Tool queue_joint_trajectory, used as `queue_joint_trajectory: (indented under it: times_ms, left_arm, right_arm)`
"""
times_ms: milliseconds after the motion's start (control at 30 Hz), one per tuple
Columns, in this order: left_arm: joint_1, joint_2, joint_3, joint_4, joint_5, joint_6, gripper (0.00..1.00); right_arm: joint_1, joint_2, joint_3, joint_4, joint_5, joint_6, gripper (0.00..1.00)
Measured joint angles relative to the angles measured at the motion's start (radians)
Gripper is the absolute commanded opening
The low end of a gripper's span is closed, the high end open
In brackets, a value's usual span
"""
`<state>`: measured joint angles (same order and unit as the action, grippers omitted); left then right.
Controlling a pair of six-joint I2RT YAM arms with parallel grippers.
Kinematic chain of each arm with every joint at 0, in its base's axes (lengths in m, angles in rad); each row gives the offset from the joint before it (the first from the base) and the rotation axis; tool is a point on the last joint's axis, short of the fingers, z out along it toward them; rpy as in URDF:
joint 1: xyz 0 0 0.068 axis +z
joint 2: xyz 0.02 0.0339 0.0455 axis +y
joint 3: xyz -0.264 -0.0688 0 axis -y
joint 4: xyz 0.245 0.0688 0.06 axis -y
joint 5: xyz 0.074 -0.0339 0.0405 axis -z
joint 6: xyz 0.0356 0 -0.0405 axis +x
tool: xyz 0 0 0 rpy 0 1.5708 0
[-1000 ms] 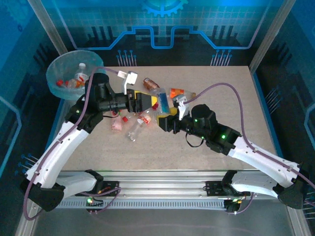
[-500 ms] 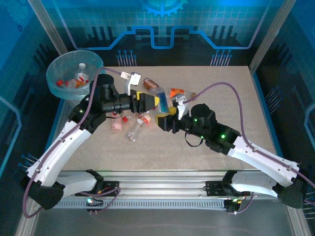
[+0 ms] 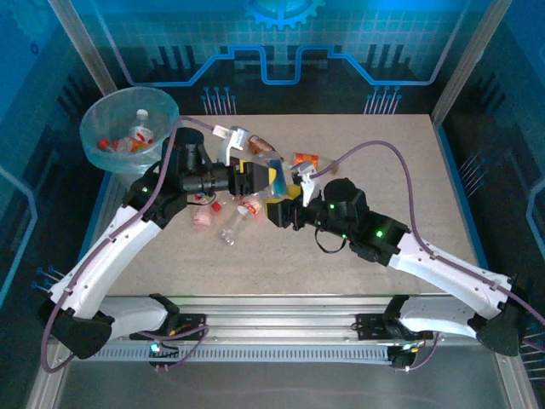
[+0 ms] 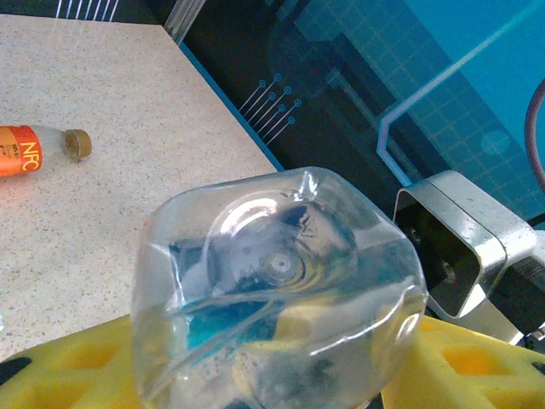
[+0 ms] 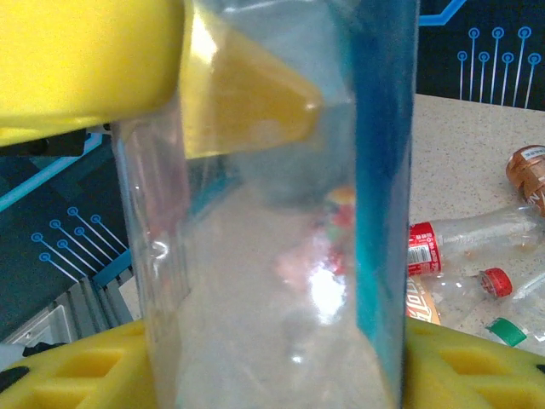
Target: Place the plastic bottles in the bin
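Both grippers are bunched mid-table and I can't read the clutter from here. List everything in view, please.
bin: one, grey with pale liner, beyond the table's far-left corner
bottles in bin: several, clear with red and orange, count unclear
blue-label bottle: one, clear, between both grippers
orange bottle: one, brown cap, lying on the table
loose bottles: roughly five, clear with red labels, mid-table by the grippers
table: one, beige
left gripper: one, yellow fingers, shut on the blue-label bottle
right gripper: one, yellow fingers either side of that bottle, grip unclear
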<state>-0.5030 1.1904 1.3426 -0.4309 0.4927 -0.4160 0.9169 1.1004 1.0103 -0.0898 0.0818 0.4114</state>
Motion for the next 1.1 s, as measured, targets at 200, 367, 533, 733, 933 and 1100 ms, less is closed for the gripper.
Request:
queue_joint_trajectory:
  times_ms: [200,367,533,733,933,1100]
  left_arm:
    - [-0.001,0.000,0.017,-0.041,-0.106,0.020,0.55]
    - [0.049,0.000,0.107,-0.096,-0.211,0.080,0.52]
    - [0.261,0.018,0.294,-0.140,-0.322,0.158,0.50]
    - [0.484,0.096,0.448,-0.147,-0.431,0.261,0.49]
    - [0.679,0.249,0.526,-0.143,-0.477,0.287,0.48]
    - [0.799,0.391,0.586,-0.142,-0.438,0.206,0.48]
  right_arm:
    - [0.008,0.008,0.031,-0.016,0.062,-0.014,0.90]
    - [0.008,0.011,0.060,-0.022,0.111,-0.018,0.92]
    - [0.008,0.041,0.111,-0.016,0.124,-0.039,0.91]
    - [0.008,0.085,0.143,-0.013,0.119,-0.058,0.91]
    - [0.008,0.115,0.146,-0.014,0.100,-0.059,0.91]
    - [0.008,0.135,0.156,-0.014,0.089,-0.073,0.90]
